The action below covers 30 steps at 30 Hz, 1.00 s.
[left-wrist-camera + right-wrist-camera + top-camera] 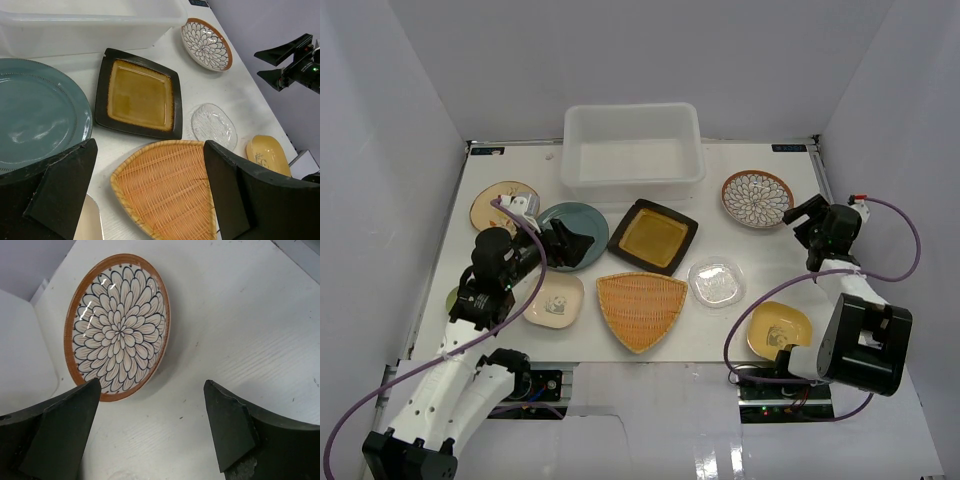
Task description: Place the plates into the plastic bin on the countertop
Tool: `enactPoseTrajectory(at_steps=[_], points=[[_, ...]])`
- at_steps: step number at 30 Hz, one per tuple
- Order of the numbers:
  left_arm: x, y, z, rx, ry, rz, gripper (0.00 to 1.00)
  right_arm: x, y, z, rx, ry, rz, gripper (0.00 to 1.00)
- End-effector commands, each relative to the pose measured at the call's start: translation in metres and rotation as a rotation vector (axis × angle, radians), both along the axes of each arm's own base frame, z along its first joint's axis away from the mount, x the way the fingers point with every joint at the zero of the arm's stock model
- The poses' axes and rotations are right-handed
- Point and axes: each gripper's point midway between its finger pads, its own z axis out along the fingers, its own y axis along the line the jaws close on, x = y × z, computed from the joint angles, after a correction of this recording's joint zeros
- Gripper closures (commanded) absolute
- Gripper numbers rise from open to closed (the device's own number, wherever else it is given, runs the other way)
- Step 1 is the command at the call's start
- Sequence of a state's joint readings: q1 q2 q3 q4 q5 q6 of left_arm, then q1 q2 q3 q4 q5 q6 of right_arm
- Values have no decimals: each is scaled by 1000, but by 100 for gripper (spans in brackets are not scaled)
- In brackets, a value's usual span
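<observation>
The empty plastic bin point(633, 150) stands at the back of the countertop point(790, 270). On the countertop lie the teal plate point(582, 220), tan floral plate point(498, 205), black-amber square plate point(653, 237), woven fan plate point(640, 308), clear glass dish point(716, 282), cream dish point(555, 300), yellow dish point(778, 328) and petal plate point(757, 198). My left gripper point(570, 245) is open and empty above the teal plate's near edge point(35, 115), facing the fan plate point(167, 192). My right gripper point(805, 220) is open and empty, just right of the petal plate point(117, 327).
White walls close in the left, back and right sides. A green dish point(453, 298) is mostly hidden under my left arm. Cables loop off both arms near the front edge. The bin's front wall point(90, 30) is close behind the square plate point(140, 97).
</observation>
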<state>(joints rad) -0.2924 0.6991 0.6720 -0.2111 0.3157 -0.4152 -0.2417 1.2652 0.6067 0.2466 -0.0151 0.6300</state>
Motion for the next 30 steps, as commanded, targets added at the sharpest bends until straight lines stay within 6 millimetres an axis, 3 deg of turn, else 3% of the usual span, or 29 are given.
enactPoseTrajectory(at_steps=[1,9,11,12,16,18,20,21,23,24,26,27,28,29,30], points=[[-1,-3,19,0,-42,-19,2,18,-15,1,-12,-33,-52,10],[2,2,18,7,-41,10,2,56,-1,-53,140,66,22,13],[4,3,15,7,-28,23,2,66,3,-53,180,29,36,18],[5,4,15,6,-29,34,2,68,8,-62,209,38,51,24],[16,16,6,15,1,128,2,80,17,-67,302,3,70,47],[20,19,-1,15,29,156,2,83,18,-65,309,-25,73,70],[26,23,-6,14,54,194,2,84,17,-61,307,-37,65,83],[28,24,-6,14,59,209,2,84,12,-53,288,-56,43,92],[35,30,-8,19,80,254,2,83,6,-39,257,-89,26,92],[39,31,-13,29,104,271,2,83,2,-16,232,-140,16,92],[47,34,-10,34,119,304,2,82,-2,10,197,-199,8,92],[55,39,-18,45,154,346,2,81,-3,40,170,-266,12,92],[59,39,-19,45,164,359,2,80,-2,57,160,-303,18,92],[64,39,-15,42,164,371,2,77,-1,90,140,-374,30,92],[69,42,-16,44,172,397,2,76,3,107,132,-412,55,92]])
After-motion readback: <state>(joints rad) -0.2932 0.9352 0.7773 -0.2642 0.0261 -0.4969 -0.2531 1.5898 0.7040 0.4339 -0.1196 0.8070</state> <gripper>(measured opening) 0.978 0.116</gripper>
